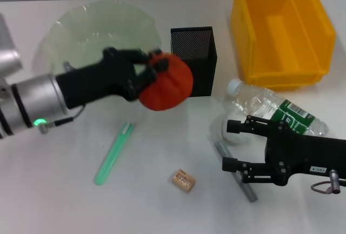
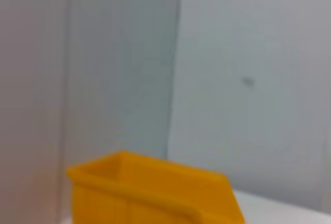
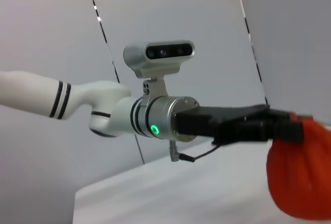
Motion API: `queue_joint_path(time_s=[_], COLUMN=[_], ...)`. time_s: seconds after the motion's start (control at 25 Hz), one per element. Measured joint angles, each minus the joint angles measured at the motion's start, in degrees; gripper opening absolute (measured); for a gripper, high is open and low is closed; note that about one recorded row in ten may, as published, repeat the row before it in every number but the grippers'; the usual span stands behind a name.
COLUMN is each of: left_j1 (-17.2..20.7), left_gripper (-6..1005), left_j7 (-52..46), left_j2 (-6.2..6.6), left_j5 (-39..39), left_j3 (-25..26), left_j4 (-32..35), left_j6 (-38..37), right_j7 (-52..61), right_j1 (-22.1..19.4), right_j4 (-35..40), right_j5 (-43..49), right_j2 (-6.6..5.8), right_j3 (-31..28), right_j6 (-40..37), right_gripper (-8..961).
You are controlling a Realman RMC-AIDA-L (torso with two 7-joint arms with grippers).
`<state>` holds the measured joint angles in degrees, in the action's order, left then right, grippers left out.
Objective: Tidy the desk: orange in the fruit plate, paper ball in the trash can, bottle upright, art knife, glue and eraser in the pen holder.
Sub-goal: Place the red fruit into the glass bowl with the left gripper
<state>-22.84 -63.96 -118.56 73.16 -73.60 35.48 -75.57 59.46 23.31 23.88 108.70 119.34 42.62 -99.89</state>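
Above the desk, the left gripper [image 1: 153, 67] clamps the orange [image 1: 166, 81], held clear of the surface beside the plate [image 1: 65, 34], apparently so it can be lowered in. Low over the desk near the toppled bottle [image 1: 281, 111], the right gripper [image 1: 228, 146] spreads wide and holds nothing, straddling the knife [image 1: 237, 173]. One glue stick [image 1: 113, 154], one eraser [image 1: 183, 180], one paper ball [image 1: 233, 129] lie loose; one holder [image 1: 194, 55] and one yellow can [image 1: 281, 28] stand behind.

White desk surface [image 1: 65, 201], pale grey wall panels [image 2: 248, 79] behind
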Motion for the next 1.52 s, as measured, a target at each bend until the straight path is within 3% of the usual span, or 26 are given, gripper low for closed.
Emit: queue_joint_path(time_s=[0.24, 0.56, 0.84, 1.24, 1.52], left_j1=[0.1, 0.3, -0.1, -4.4, -5.2], left_gripper=[193, 228, 259, 303, 334], left_j7=[-0.6, -0.2, 0.2, 3.9, 3.9], left_j2=[0.08, 0.03, -0.25, -0.38, -0.53], left_j5=[-0.6, -0.6, -0.6, -0.6, -1.5], left_j3=[8.5, 14.2, 14.1, 14.1, 14.2], left_j4=[-0.3, -0.5, -0.7, -7.9, -8.7], left_j6=[-0.9, 0.1, 8.9, 16.8, 17.7], right_j7=[-0.4, -0.5, -0.5, -0.5, -0.5], right_j1=[0.0, 0.4, 0.9, 0.9, 0.9], right_j4=[-1.0, -1.3, -1.5, -1.5, -1.5], right_j5=[-0.2, -0.3, -0.4, -0.7, -0.7], right_j2=[-0.06, -0.01, 0.01, 0.01, 0.01], right_j3=[0.0, 0.0, 0.0, 0.0, 0.0], right_j6=[0.0, 0.2, 0.2, 0.2, 0.2], right_gripper=[828, 828, 829, 829, 828])
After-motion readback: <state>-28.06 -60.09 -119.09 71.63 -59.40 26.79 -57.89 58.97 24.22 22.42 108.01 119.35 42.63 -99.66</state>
